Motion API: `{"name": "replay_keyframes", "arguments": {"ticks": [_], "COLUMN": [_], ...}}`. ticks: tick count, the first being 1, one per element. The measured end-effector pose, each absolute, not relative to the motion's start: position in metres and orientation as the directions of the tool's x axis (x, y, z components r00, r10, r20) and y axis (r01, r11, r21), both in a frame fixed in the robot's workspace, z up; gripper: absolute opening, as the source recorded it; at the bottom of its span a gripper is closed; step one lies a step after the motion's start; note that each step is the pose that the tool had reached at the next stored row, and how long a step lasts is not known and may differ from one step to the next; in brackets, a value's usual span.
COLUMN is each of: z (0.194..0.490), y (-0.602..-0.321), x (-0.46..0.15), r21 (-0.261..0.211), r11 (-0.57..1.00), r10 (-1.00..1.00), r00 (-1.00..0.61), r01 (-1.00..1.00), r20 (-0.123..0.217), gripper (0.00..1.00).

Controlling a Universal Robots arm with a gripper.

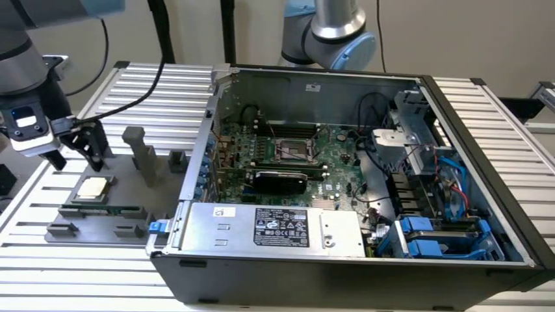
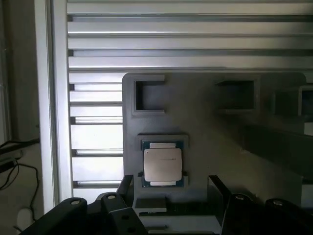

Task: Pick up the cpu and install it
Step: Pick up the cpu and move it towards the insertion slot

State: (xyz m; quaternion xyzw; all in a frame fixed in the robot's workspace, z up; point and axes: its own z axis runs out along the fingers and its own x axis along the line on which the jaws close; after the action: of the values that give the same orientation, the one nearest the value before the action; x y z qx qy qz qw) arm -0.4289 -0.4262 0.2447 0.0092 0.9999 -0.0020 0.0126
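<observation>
The cpu [image 1: 92, 188] [image 2: 162, 164] lies flat, metal top up, in a shallow square seat of a grey holder plate [image 1: 165, 198] [image 2: 210, 132]. It is directly under the pincer [image 1: 77, 155] [image 2: 171, 193], which hangs above it with its jaws wide and holds nothing. In the wrist view one black finger [image 2: 125, 188] shows on each side of the chip, neither touching it.

Just in front of the cpu on the same plate lies a long green memory stick [image 1: 101, 210]. A grey upright post [image 1: 142, 156] stands close beside the pincer, towards the open computer case [image 1: 347, 273]. The case wall rises between the plate and the motherboard, whose empty socket [image 1: 293, 151] sits well apart from the pincer. Plate and case rest on the slatted desk [image 1: 35, 260].
</observation>
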Motion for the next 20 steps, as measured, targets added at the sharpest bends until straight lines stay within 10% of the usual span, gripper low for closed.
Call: {"name": "replay_keyframes", "arguments": {"ticks": [20], "z": [0.208], "y": [-0.426], "x": [-0.427], "r21": [-0.007], "r11": [1.000], "r10": [0.018], "r00": [-1.000], "r01": [0.018], "r20": [-0.024], "gripper": [0.71]}}
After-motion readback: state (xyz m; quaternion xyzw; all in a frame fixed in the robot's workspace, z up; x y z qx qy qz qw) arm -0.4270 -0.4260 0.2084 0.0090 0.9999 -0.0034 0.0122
